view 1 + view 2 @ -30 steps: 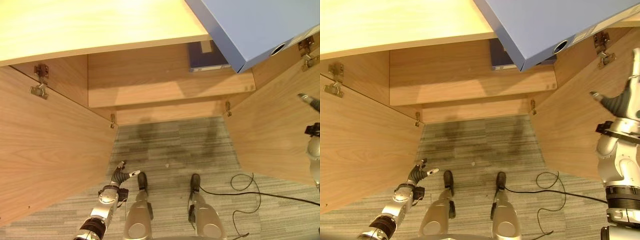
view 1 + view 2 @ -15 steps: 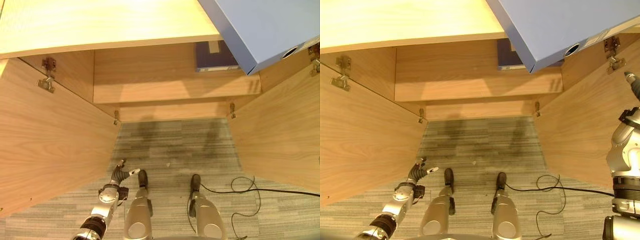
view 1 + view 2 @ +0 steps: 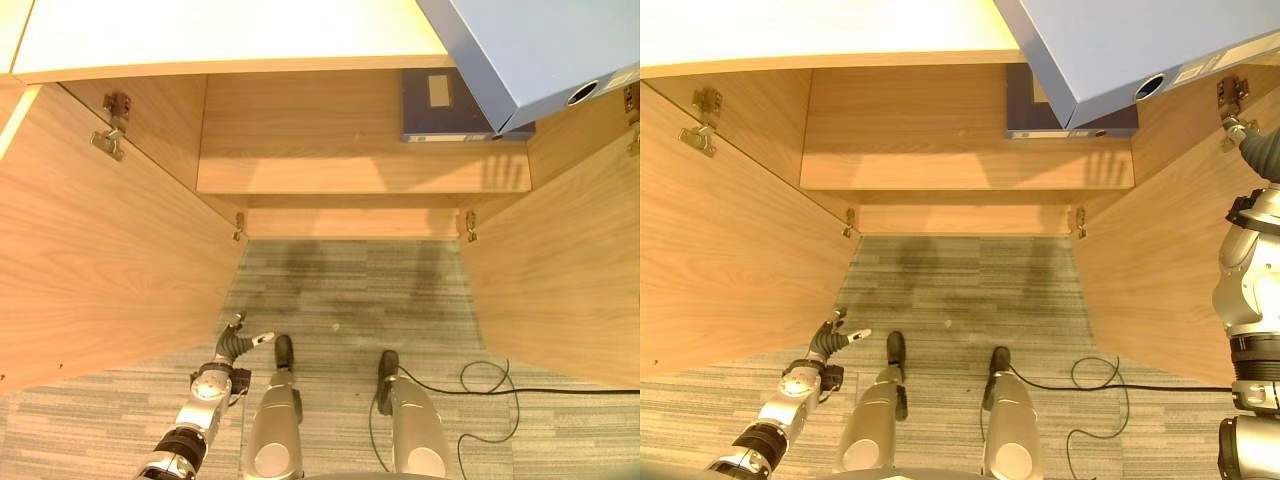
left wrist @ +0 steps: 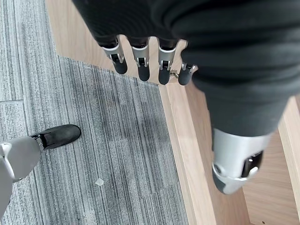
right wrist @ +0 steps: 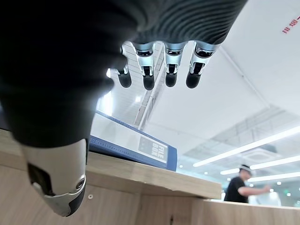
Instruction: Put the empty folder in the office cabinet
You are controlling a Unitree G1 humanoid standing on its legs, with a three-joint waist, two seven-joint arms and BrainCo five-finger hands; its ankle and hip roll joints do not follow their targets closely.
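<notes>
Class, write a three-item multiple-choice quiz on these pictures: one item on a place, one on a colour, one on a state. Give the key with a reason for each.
1. Where does the light blue folder lie?
A. On the carpet
B. In the left hand
C. On the cabinet top, at its right end

2. What colour is the folder inside the cabinet?
A. Dark blue
B. Red
C. Green

3. How do the cabinet doors stand?
A. Both shut
B. Both open
C. One open, one shut

Key:
1 C: the light blue folder rests on the cabinet top and juts over its front edge.
2 A: a dark blue folder lies at the right end of the shelf.
3 B: the left door and the right door both swing out towards the robot.
</notes>
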